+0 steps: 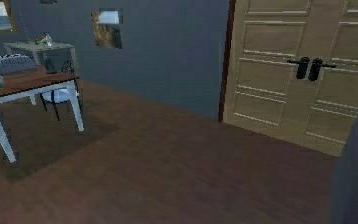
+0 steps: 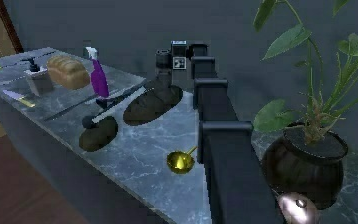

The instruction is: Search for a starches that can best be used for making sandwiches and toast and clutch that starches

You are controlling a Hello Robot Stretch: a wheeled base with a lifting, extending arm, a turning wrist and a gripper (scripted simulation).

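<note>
Bread loaf (image 2: 69, 70) on the counter (image 2: 137, 165), toward the arm side view's left of the gripper (image 2: 152, 90), spray bottle (image 2: 97, 75) between; long axis across the picture; whether the gripper holds anything cannot be told

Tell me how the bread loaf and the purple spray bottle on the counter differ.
Colour: the bread loaf is tan-brown; the purple spray bottle is purple with a white top. Shape: the loaf is broad and rounded, the bottle slim. Pose: the loaf lies low, the bottle stands upright and rises higher. Both rest on the grey marbled counter, side by side.
</note>
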